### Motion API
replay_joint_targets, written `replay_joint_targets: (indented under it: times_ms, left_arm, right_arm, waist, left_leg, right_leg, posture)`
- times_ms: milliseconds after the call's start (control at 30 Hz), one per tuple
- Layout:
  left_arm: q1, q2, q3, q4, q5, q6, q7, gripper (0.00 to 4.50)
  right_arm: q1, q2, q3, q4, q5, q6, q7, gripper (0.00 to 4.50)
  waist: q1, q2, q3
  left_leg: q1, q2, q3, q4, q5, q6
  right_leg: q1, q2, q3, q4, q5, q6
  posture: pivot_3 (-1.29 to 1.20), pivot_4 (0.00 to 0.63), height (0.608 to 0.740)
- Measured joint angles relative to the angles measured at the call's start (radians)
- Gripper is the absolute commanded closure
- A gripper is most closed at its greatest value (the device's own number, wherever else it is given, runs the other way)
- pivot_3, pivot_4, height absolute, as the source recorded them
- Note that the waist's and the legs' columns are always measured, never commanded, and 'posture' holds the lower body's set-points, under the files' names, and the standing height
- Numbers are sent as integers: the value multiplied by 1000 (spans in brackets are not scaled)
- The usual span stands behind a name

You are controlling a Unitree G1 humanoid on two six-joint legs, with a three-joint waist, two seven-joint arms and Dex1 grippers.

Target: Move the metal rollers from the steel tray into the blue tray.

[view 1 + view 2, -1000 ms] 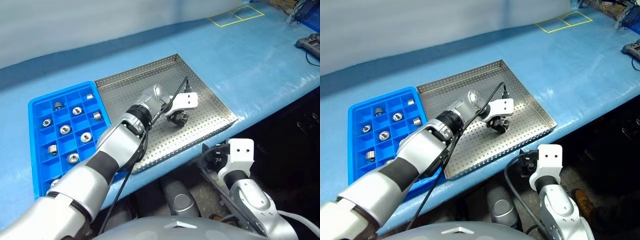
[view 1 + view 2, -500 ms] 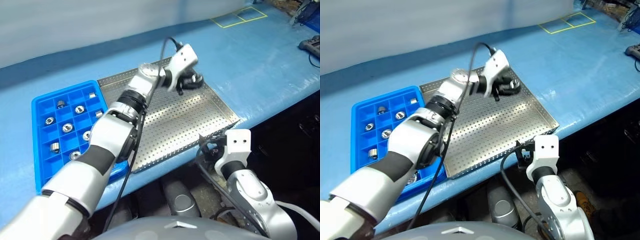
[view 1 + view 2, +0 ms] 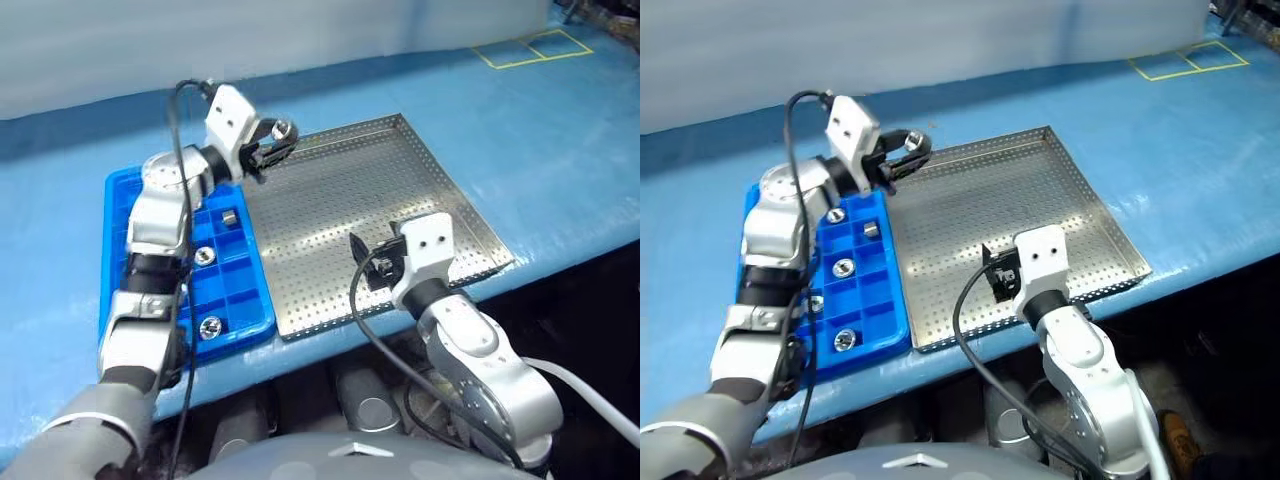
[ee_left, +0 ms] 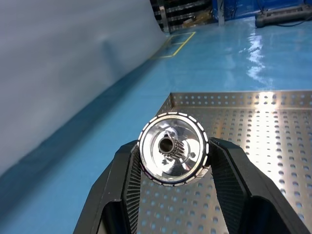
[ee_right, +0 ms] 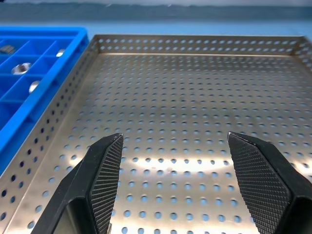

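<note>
Blue sheeting covers the counter [image 3: 560, 130]. Left hand [image 3: 268, 145], clamped on a metal roller [image 4: 173, 155], has lifted off the steel tray [image 3: 380, 220] and swung to its far corner beside the blue tray [image 3: 240, 300], where other rollers [image 3: 210, 326] sit. Right hand [image 5: 187, 180], fingers apart and empty, has come up over the steel tray's near edge.

Silver-grey rounded arm shells with black joint bands, white boxy wrist housings carrying small dark holes, looping black cables, and black wedge-shaped fingers [image 5: 103, 178] faced with fine cross-hatched pads on both the left gripper [image 4: 171, 183] and right gripper [image 5: 184, 180].
</note>
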Motion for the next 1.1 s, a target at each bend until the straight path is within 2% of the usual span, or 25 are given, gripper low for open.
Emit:
replay_joint_targets:
  times_ms: [267,467,600,833,1100]
  left_arm:
    - [185,262,-48,-191,-35,126,-124,2647]
    - [283,363,-112,-276,-48,168,-204,2647]
    - [338,385,-153,-308,-66,182,-227,2647]
    - [336,387,-161,-312,-75,194,-216,2647]
    - [297,328,-167,-307,-113,196,-180,2647]
  right_arm:
    - [-24,-19,49,72,-1,1,29,881]
    - [-24,-16,49,80,-2,0,35,881]
    - [-19,-15,48,97,-3,-1,35,881]
    - [-10,-11,47,104,-6,-2,33,881]
    - [-2,-11,46,104,-8,-5,31,881]
  waist:
    - [64,0,0]
    - [85,0,0]
    - [90,0,0]
    - [90,-1,0]
    - [89,-1,0]
  left_leg:
    - [0,1,1,0,1,-1]
    - [1,1,1,0,1,-2]
    - [1,1,2,0,1,-2]
    - [1,2,3,0,1,-2]
    - [1,2,3,0,1,-1]
  right_leg:
    - [0,1,-1,-1,1,-2]
    - [0,1,-2,-1,1,-3]
    - [0,1,-2,-1,1,-3]
    - [0,2,-3,-1,1,-4]
    - [0,2,-3,-2,2,-4]
  posture:
    - [-159,150,740]
    - [-159,150,740]
    - [-160,150,740]
    - [-170,150,740]
    - [-181,150,740]
